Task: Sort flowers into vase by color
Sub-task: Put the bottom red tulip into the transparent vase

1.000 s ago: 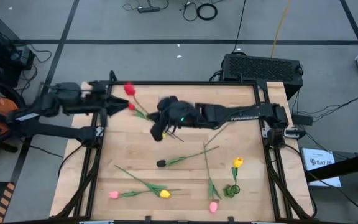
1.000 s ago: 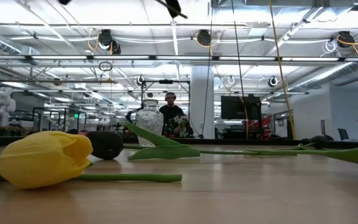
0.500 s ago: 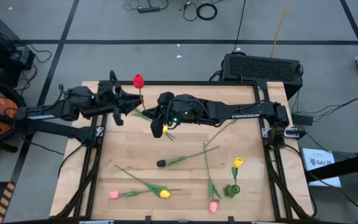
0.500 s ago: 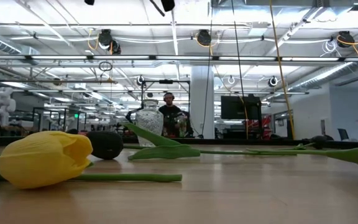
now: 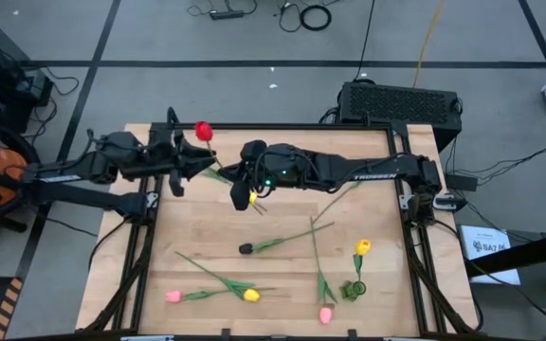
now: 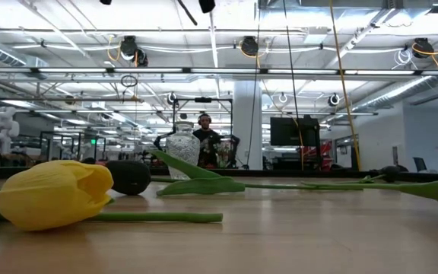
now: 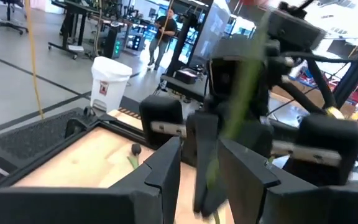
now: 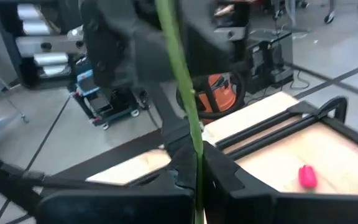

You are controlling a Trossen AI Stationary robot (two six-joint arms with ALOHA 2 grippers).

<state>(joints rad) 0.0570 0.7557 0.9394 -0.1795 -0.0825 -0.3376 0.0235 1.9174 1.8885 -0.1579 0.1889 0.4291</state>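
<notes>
You have both arms meeting near the far-left part of the table (image 5: 282,260). The left gripper (image 5: 186,161) reaches in from the left side, and the red tulip (image 5: 203,131) sits just above and beside its tip, its stem (image 7: 241,93) running down between the fingers (image 7: 163,165) in the left wrist view; the fingers look parted around the stem, not pinching it. The right gripper (image 5: 246,175) faces it from the right, and in the right wrist view a green stem (image 8: 180,74) runs straight into its closed fingers, so read it as clamped on that stem, with a yellow tulip head (image 5: 252,197) hanging just below it in the high view. Whether both grippers share one stem or each has its own, you cannot tell from these views. The glass vase (image 6: 182,149) shows only in the low view, standing upright toward the far side of the table; it appears to hold no flower, and only one vase is in view. Left on the wood: a dark maroon tulip (image 5: 246,249) mid-table, a pink tulip (image 5: 172,296) and a yellow tulip (image 5: 251,296) near the front edge, a second pink tulip (image 5: 326,315) at the front, another yellow tulip (image 5: 362,247) toward the right, and a red-pink tulip under the grippers. Judgement: sorting is at an early stage, nothing visibly placed, six flowers lying loose plus what the arms carry.
</notes>
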